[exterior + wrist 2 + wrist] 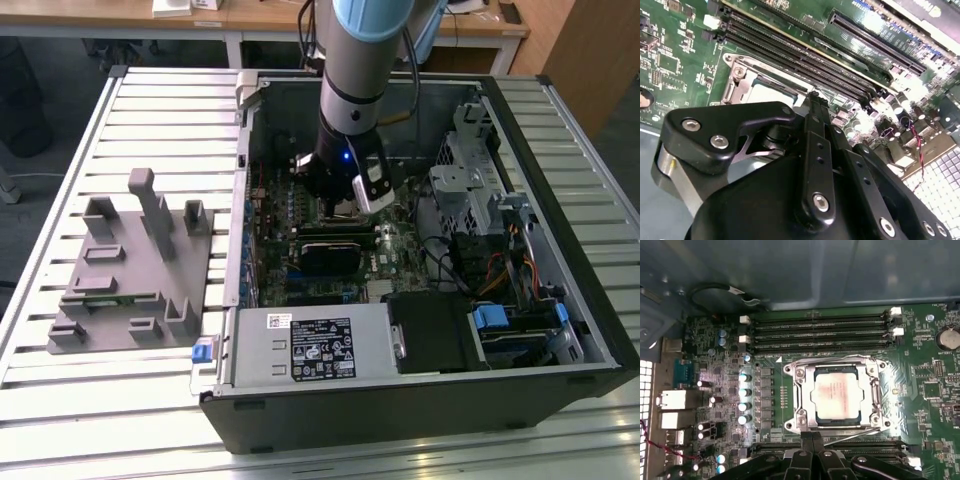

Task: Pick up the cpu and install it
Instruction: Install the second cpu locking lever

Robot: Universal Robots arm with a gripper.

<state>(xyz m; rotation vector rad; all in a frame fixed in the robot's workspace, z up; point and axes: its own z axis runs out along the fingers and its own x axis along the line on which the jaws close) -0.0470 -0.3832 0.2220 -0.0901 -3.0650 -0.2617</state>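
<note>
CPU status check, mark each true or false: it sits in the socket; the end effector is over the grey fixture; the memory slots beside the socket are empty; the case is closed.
1. The CPU sits in the socket: true.
2. The end effector is over the grey fixture: false, it is inside the case, at the socket's edge.
3. The memory slots beside the socket are empty: true.
4. The case is closed: false, its side is open.

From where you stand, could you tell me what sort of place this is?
Probably a robotics lab bench for computer assembly: an open desktop computer case on a slatted aluminium table, a grey parts fixture beside it, and wooden desks behind.
</note>
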